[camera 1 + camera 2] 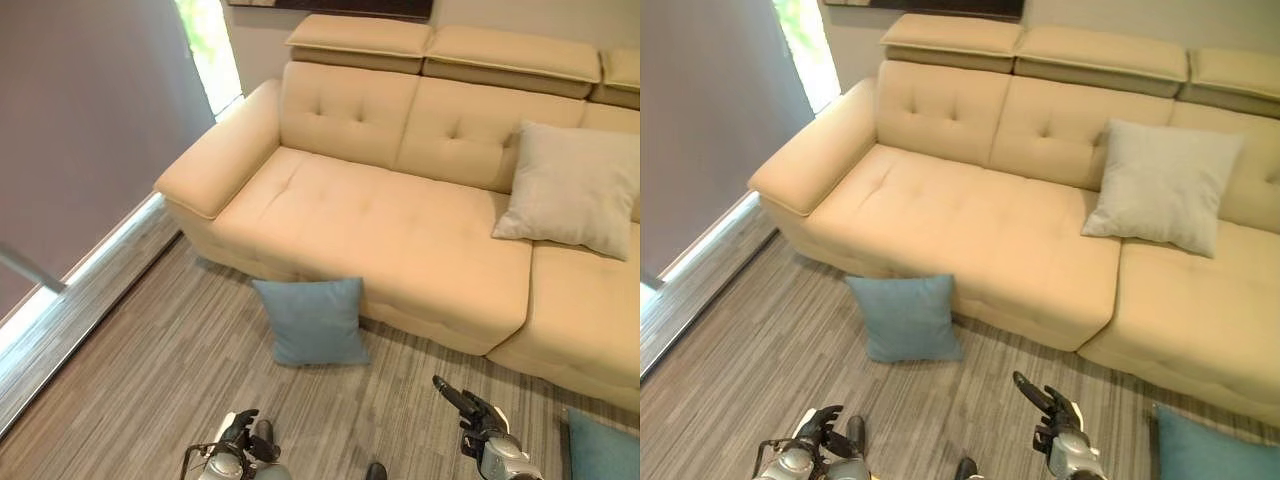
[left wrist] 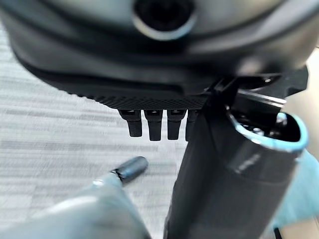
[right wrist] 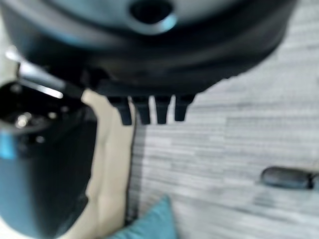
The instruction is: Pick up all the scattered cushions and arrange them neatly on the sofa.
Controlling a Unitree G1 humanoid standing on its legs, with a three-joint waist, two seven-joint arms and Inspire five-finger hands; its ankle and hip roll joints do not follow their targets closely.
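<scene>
Blue cushion (image 1: 315, 320) on the floor (image 1: 150, 390), leaning on the front of the sofa (image 1: 380, 230); grey cushion (image 1: 572, 185) up on the seat; another blue cushion (image 1: 1210, 448) on the floor at far right. Left hand (image 1: 240, 432) and right hand (image 1: 462, 402) low and near, fingers straight, holding nothing.

The sofa (image 1: 400, 220) looks like smooth cream leather or leatherette with a soft sheen, button-tufted on the backrests. The pale grey cushion (image 1: 570, 185) on it is matt woven cloth, and the blue cushion (image 1: 313, 320) on the floor looks like a similar plain fabric (slightly finer weave, maybe). The floor (image 1: 150, 390) reads as striped grey wood-look planks, matt finish. The left hand (image 2: 152, 124) and right hand (image 3: 147, 112) look like dark matt plastic.
</scene>
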